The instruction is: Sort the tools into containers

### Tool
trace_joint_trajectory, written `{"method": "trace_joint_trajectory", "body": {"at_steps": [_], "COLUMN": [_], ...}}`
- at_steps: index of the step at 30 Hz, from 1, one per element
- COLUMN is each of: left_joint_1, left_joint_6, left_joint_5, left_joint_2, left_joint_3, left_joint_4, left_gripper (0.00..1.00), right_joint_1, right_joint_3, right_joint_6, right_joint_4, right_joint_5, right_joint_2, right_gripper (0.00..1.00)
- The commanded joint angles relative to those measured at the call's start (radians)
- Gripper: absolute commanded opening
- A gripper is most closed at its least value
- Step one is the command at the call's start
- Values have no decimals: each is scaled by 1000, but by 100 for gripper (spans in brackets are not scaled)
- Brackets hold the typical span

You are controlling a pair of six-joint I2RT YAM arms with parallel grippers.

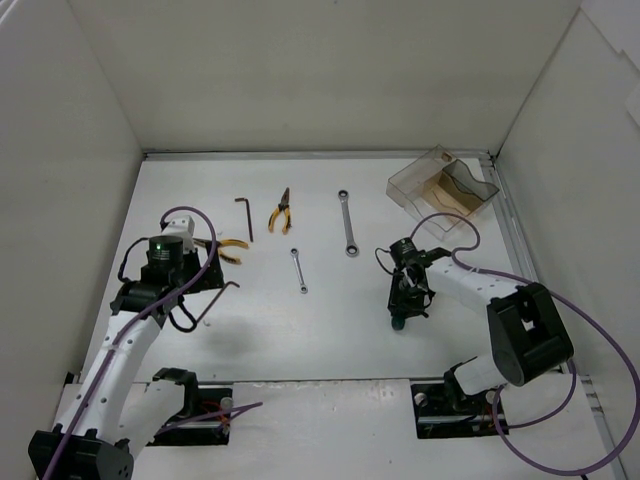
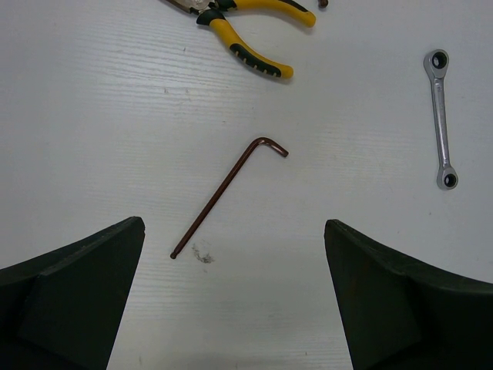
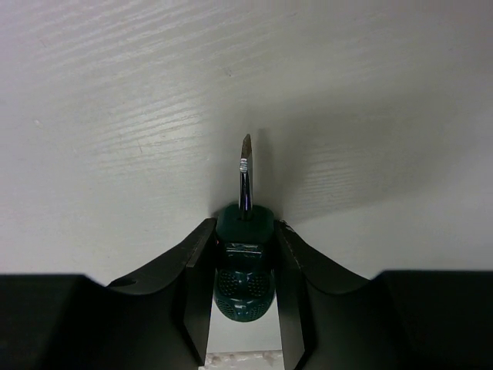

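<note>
- Nearest, on the right, the right gripper (image 3: pixel 245 231) was pinching the rounded green handle of the stubby screwdriver (image 3: pixel 243 287), whose blade pointed away over the bench (image 3: pixel 115 116). I could not tell whether it was clear of the surface.
- Nearest on the left, the left gripper (image 2: pixel 233 258) hung spread wide and held nothing. A thin brown hex key (image 2: pixel 223 193) lay flat on the bench between its fingers, untouched.
- Just beyond that hex key lay yellow-handled pliers (image 2: pixel 246 42), close to the left arm.
- Near the middle of the bench lay a small wrench (image 1: pixel 299 270), well apart from both grippers.
- Farther back, from left to right, lay a second hex key (image 1: pixel 244 218), a second pair of pliers (image 1: pixel 280 210) and a longer wrench (image 1: pixel 347 222).
- Farthest, in the far right corner, stood the clear box (image 1: pixel 410 180) with angled walls. No tool showed inside it that I could make out.
- Likely risk on the right: the smooth round handle could swivel or slip in the pinch on the way to the box, and a low approach could knock the light box aside.
- Likely risk on the left: the hex key was so thin and flat that the fingers could close above it or scrape the bench.
</note>
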Motion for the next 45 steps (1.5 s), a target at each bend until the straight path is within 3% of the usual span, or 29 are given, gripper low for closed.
{"method": "trace_joint_trajectory", "body": {"at_steps": [1,5,9,13,24,35,45], "left_joint_1": [-4,-4,-4,-4,-4,-4,-4], "left_joint_6": [-4,-4,-22,-22,-28,-24,-39], "left_joint_5": [-3,-3,21,38,61,12,-12], "left_joint_2": [1,-8,-10,7,29,56,-46], "left_joint_3": [42,40,42,50,57,234,162], "left_joint_4": [47,47,60,60,44,-79,-10], "left_gripper": [100,100,100,100,100,100,100], "right_joint_1": [5,5,2,-27,-302,-463,-541], "right_joint_3": [85,271,499,623,898,839,757], "right_joint_6": [-49,-159,-398,-575,-867,-1074,-1241], "right_joint_4": [13,-56,-99,-92,43,562,899], "right_joint_5": [46,164,331,476,421,408,359], "right_joint_2": [-29,-5,47,116,303,411,478], "right_gripper": [0,0,0,0,0,0,0]}}
